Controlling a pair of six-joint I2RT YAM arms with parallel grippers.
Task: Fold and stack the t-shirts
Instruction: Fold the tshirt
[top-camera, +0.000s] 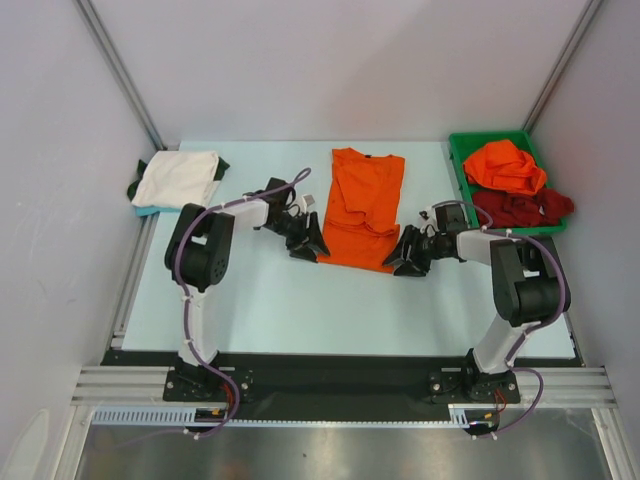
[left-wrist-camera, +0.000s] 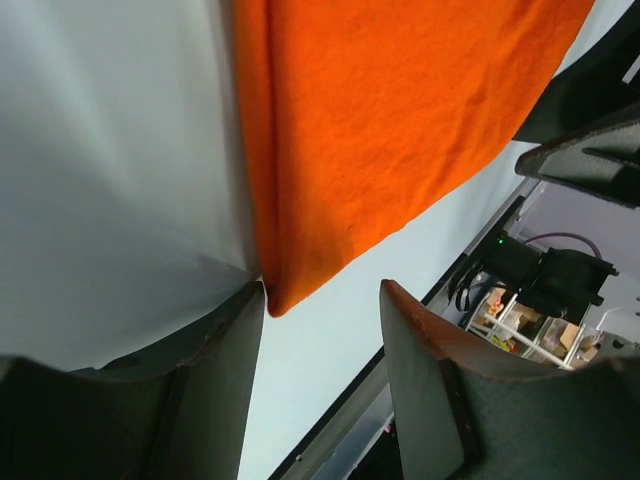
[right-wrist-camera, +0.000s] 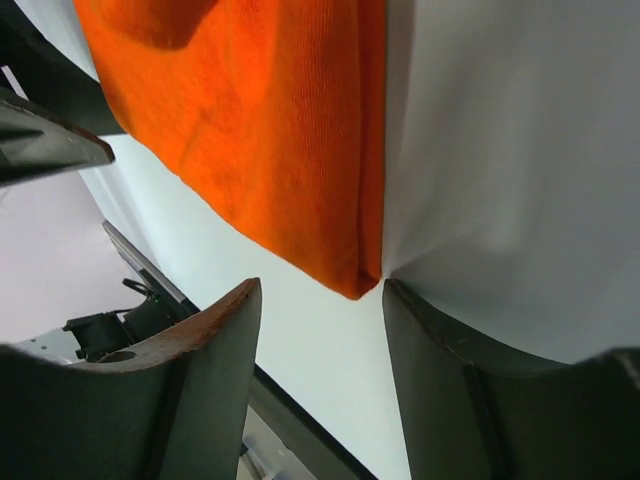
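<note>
I am hovering my left gripper (top-camera: 308, 240) and right gripper (top-camera: 408, 252), jaws spread and pinching nothing, at the near corners of the partly folded orange shirt (top-camera: 365, 205). The white shirt (top-camera: 180, 178) is lying folded. The crumpled orange shirt (top-camera: 505, 165) and dark red shirt (top-camera: 520, 208) are waiting in the bin (top-camera: 488, 136).

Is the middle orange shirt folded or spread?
Partly folded: the orange shirt lies as a narrow strip, edges doubled at near corners.

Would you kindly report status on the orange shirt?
Left end effector open at near-left corner. Right end effector open at near-right corner. Orange t-shirt laid out, ungripped. Nothing in the way.
</note>
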